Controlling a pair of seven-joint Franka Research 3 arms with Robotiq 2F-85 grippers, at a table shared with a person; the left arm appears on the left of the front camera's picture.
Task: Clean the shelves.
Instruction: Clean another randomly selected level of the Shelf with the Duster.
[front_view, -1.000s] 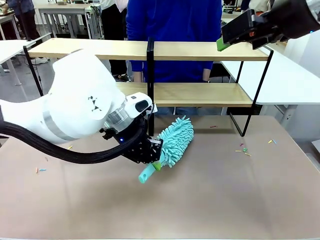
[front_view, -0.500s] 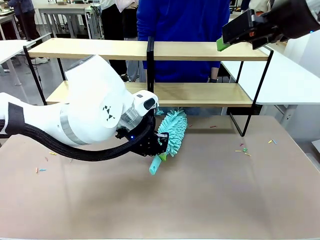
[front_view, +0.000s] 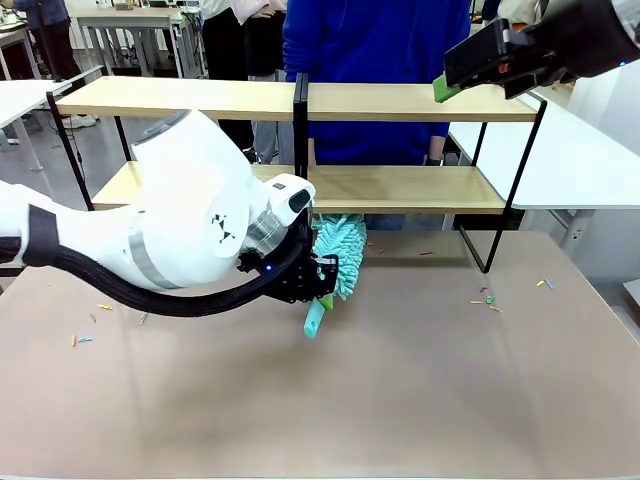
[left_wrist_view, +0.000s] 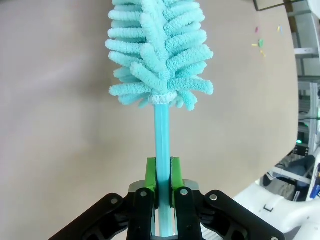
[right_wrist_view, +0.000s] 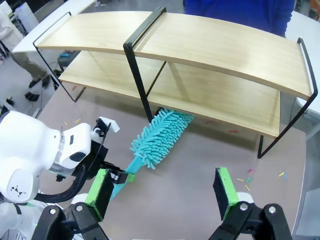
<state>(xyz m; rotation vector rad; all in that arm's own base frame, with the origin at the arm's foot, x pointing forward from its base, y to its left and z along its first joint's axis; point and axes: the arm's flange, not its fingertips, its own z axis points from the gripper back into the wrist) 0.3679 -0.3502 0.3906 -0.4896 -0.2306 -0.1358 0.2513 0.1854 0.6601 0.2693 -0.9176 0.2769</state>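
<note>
The shelves (front_view: 400, 100) stand across the far side of the table: two light-wood boards in a thin black frame with a central post (front_view: 300, 150). My left gripper (front_view: 322, 298) is shut on the handle of a teal fluffy duster (front_view: 338, 255). The duster's head is below the lower board, just right of the post. In the left wrist view the gripper (left_wrist_view: 163, 167) pinches the thin handle, with the duster head (left_wrist_view: 157, 55) straight ahead. My right gripper (front_view: 445, 85) hovers high by the top board's right end. It is open (right_wrist_view: 162, 192) above the shelves (right_wrist_view: 210, 45) and the duster (right_wrist_view: 159, 136).
A person in a blue top (front_view: 375, 50) stands behind the shelves. Small coloured scraps (front_view: 487, 298) lie scattered on the brown table (front_view: 420, 400), with more at the right. A white table (front_view: 570, 150) stands at the right.
My left arm has swung the duster from lying slanted over the table to nearly upright, bringing its head just below the lower shelf beside the post. The right arm has stayed still.
</note>
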